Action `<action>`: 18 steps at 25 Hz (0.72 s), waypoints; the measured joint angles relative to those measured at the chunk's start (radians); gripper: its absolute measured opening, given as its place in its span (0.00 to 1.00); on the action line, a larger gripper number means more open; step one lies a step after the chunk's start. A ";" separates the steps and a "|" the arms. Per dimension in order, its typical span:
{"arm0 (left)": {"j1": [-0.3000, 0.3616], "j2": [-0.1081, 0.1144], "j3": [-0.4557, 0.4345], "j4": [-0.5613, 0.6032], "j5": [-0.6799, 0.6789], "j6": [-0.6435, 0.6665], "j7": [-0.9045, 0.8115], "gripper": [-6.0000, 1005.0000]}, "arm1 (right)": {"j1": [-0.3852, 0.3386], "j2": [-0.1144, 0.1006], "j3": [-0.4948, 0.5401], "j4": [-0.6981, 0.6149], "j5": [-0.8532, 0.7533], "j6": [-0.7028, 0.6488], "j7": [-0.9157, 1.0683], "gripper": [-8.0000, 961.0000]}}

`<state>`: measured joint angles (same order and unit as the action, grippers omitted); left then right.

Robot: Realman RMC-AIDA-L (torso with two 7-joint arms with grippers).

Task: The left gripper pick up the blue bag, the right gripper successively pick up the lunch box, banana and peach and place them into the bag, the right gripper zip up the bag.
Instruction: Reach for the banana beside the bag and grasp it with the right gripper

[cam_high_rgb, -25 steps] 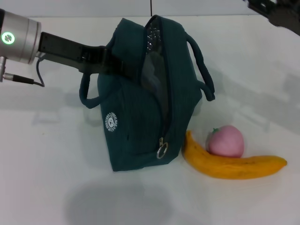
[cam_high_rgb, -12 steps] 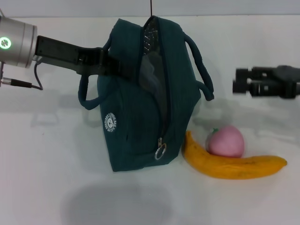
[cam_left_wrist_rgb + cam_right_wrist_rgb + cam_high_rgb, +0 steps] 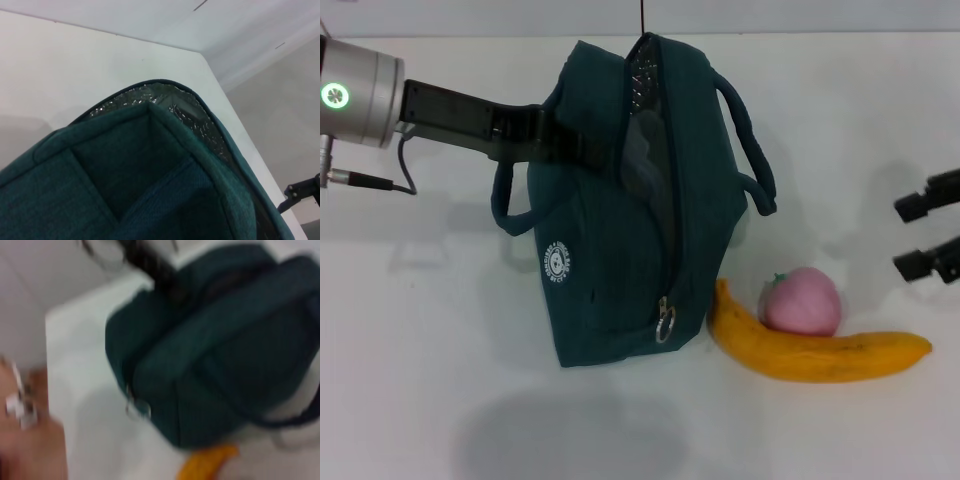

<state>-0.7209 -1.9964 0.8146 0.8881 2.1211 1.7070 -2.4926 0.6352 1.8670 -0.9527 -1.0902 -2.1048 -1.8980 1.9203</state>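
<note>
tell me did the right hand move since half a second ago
Yes. The right hand has shifted toward the robot's right and slightly nearer, from level with the blue bag handle to just above the banana tip.

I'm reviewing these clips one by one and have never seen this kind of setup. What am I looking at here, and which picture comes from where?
This is a two-armed robot at a white table. The big picture is from a camera on its head, looking down. The other two come from cameras on its wrists.

The left gripper reaches in from the side and holds the blue bag by its upper edge; its fingers are hidden against the fabric. The left wrist view looks into the bag's foil-lined mouth. The right gripper is at the table's far right, fingers apart, holding nothing.

Beside the bag lie a banana and a peach, touching each other. The bag's zipper is open, its ring pull hanging low. No lunch box is visible.
</note>
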 joint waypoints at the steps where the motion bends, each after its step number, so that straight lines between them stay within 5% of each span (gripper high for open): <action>1: 0.000 0.000 0.000 0.000 0.000 0.000 0.000 0.04 | 0.013 0.006 -0.002 -0.035 -0.042 -0.018 0.017 0.88; 8: -0.012 -0.001 0.004 0.000 0.000 0.001 0.000 0.04 | 0.096 0.066 -0.050 -0.211 -0.254 -0.098 0.097 0.88; 10: -0.014 -0.001 0.006 0.000 0.000 0.002 0.000 0.04 | 0.125 0.102 -0.140 -0.253 -0.319 -0.111 0.135 0.88; 14: -0.018 -0.001 0.006 0.000 0.000 0.003 0.004 0.04 | 0.134 0.138 -0.234 -0.259 -0.377 -0.102 0.158 0.88; 18: -0.018 -0.001 0.002 0.000 0.000 0.002 0.014 0.04 | 0.137 0.149 -0.368 -0.257 -0.403 -0.054 0.201 0.88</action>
<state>-0.7393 -1.9972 0.8162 0.8882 2.1215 1.7093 -2.4785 0.7719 2.0164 -1.3209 -1.3474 -2.5078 -1.9515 2.1216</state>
